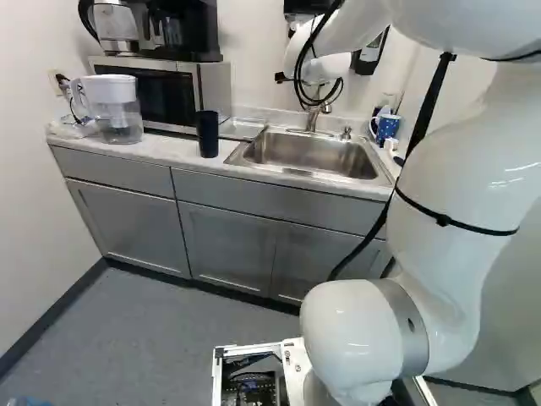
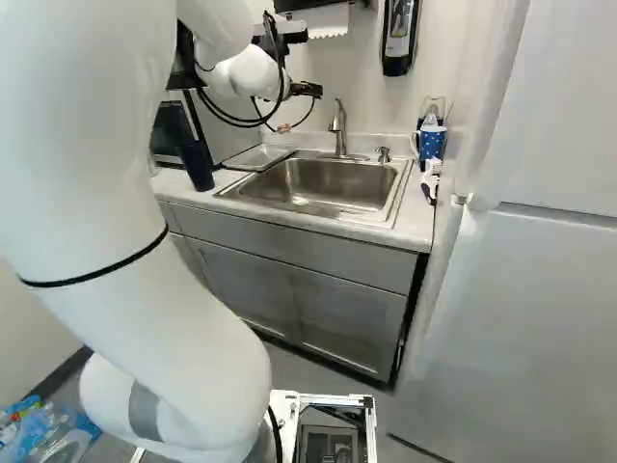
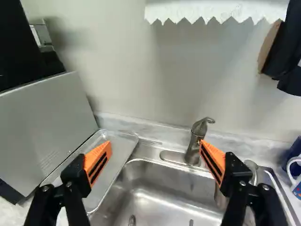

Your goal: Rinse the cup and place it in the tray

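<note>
Metal sink (image 2: 328, 183): sits in the counter (image 2: 415, 220), faucet (image 2: 338, 125) behind it.
Cup (image 1: 207, 134): stands upright on the counter, near the microwave (image 1: 148, 91).
Tray (image 3: 120, 150): lies between microwave and sink.
Hand (image 2: 308, 90): 2 fingers stand wide apart, faucet ahead.
Mug (image 2: 432, 145): 1, blue, across the sink from the tray.

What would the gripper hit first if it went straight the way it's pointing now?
Probably the wall behind the sink, beside the faucet, though the gripper might catch the low backsplash first; depth is unclear here.
</note>
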You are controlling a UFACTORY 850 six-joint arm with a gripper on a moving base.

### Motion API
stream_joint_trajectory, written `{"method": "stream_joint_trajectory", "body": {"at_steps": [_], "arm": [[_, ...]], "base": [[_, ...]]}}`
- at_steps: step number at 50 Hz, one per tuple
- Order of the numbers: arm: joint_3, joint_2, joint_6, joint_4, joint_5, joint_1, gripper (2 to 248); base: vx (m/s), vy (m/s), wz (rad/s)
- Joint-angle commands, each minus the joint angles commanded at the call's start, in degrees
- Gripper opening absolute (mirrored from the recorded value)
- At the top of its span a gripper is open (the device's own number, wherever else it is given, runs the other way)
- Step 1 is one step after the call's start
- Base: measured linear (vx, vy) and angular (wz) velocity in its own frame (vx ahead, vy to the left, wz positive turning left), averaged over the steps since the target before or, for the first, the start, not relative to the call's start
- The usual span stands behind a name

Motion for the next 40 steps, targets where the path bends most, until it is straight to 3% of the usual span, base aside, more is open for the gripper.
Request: {"method": "stream_joint_trajectory", "body": {"at_steps": [40], "arm": [[-13.3, -12.1, 0.0, 0.0, -7.1, -2.6, 247]], "base": [[0.000, 0.000, 0.000]]}}
